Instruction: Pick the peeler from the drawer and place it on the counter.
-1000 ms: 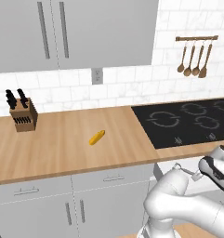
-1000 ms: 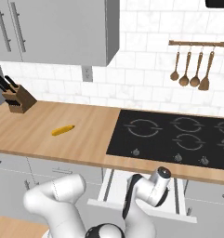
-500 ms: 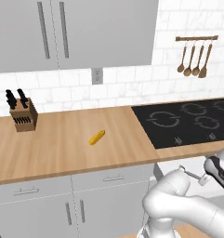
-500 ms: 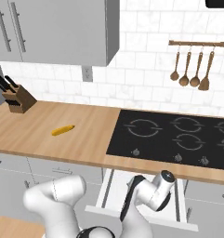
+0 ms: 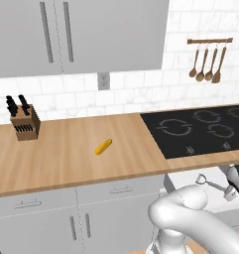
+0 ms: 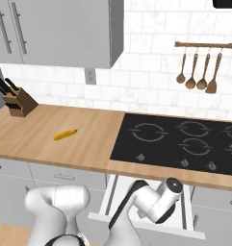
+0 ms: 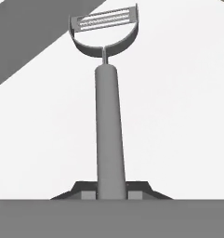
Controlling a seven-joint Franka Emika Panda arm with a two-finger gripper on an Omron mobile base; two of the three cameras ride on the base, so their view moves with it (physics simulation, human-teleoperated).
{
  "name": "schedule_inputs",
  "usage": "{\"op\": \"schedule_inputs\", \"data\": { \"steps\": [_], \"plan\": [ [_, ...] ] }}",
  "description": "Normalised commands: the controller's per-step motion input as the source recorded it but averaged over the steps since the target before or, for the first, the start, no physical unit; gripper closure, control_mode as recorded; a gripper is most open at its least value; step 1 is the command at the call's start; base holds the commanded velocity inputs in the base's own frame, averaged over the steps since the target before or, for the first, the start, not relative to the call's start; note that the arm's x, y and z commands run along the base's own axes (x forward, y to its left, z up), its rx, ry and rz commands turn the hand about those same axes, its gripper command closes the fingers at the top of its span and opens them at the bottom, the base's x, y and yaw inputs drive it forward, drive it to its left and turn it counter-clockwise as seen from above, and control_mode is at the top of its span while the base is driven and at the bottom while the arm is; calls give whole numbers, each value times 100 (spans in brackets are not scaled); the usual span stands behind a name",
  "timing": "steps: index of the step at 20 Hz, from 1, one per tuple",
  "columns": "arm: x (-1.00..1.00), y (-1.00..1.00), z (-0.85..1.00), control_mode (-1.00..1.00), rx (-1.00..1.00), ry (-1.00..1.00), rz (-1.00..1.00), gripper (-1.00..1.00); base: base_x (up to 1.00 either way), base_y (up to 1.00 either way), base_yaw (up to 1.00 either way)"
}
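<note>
**Claw pinching peeler in drawer**

Claw (image 7: 111, 193) pressed together on end of peeler (image 7: 108, 130) handle; loop head w/ slotted blade points away from claw. Peeler (image 5: 210, 182) sits over pale floor of open drawer (image 6: 151, 226), which is pulled out just below cooktop (image 6: 180, 141). Counter (image 5: 66, 154) runs left of cooktop, w/ yellow oblong item (image 5: 103, 147) mid-slab and knife block (image 5: 25, 123) far from cooktop, near wall.
</note>
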Motion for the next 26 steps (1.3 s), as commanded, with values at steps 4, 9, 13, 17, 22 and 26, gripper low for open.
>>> {"op": "schedule_inputs", "data": {
  "steps": [4,9,13,17,22,26],
  "plan": [
    [-26,0,86,-100,-14,8,8,100,0,0,0],
    [-32,0,83,-100,-13,13,7,100,0,0,0],
    [-52,0,58,-100,-20,21,11,100,0,0,0],
    [-42,0,69,-100,-23,25,17,100,0,0,0],
    [-40,1,100,-100,-5,2,16,100,0,0,0],
    [-20,21,100,-100,5,-2,16,100,0,0,0]
  ]
}}
